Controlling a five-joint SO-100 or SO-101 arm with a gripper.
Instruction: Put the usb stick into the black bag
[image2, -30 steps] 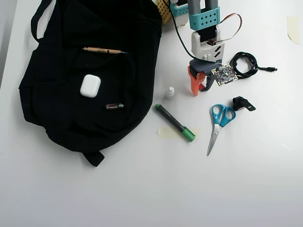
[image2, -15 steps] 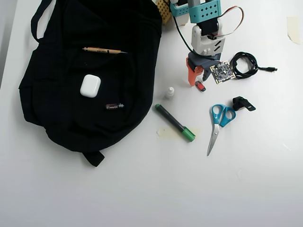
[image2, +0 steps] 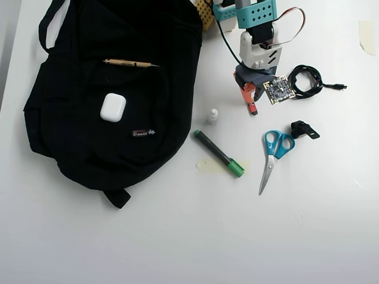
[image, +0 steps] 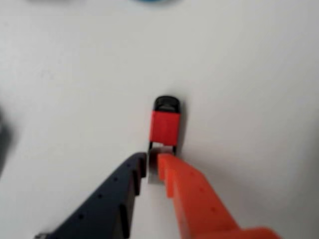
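Early in the task. Jaws nearly closed, pinching the silver metal end of the usb stick (image: 165, 128), one black finger, one orange, seen close in the wrist view. Stick flat on the white counter (image2: 177, 236), not yet lifted. From overhead, usb stick (image2: 253, 109) just below the gripper (image2: 251, 102), long axis in line with the fingers, red body and dark tip pointing away. Black bag (image2: 77, 142) well apart to the left overhead. Still left: lifting, carrying across, dropping into the bag.

surface: plain white table (image2: 177, 236) | light: even, bright | shadows: soft
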